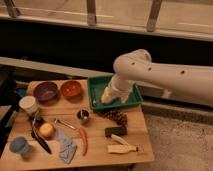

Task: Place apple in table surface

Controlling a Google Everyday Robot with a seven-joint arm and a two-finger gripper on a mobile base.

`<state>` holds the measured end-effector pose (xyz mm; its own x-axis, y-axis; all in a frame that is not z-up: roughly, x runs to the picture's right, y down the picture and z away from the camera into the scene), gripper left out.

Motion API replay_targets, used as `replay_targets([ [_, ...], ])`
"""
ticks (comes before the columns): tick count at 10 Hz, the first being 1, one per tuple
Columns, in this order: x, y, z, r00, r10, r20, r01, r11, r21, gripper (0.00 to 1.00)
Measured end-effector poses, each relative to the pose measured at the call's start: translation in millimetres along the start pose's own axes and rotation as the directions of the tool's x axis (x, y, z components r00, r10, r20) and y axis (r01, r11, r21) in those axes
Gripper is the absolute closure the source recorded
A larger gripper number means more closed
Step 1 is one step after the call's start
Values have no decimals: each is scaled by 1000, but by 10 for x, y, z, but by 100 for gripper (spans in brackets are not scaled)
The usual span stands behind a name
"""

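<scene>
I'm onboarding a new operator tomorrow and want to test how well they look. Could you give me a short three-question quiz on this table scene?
1. True or false: the apple lies to the left of the red chili pepper.
2. Short answer: over which container is the gripper?
3. Fill in: the apple rests on the ___.

Key: 1 true; 2 the green tray; 3 table surface.
</scene>
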<state>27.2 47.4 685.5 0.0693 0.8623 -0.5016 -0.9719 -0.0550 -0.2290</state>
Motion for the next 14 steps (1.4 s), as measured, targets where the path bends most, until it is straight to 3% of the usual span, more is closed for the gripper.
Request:
replay_targets([
  [1,-60,352,82,999,-46,-1,46,999,-27,34],
  [3,-117,811,194,994,-106,-8,105,992,-68,34],
  [6,-151,1616,401,978,-204,-34,196,967,-164,34],
  [7,-125,1743,435,975,-221,-39,211,961,-178,34],
  [12,-158,1719,426,973,-228,-33,219,961,-170,34],
  [14,-202,1934,517,964,-265,-34,254,949,-187,34],
])
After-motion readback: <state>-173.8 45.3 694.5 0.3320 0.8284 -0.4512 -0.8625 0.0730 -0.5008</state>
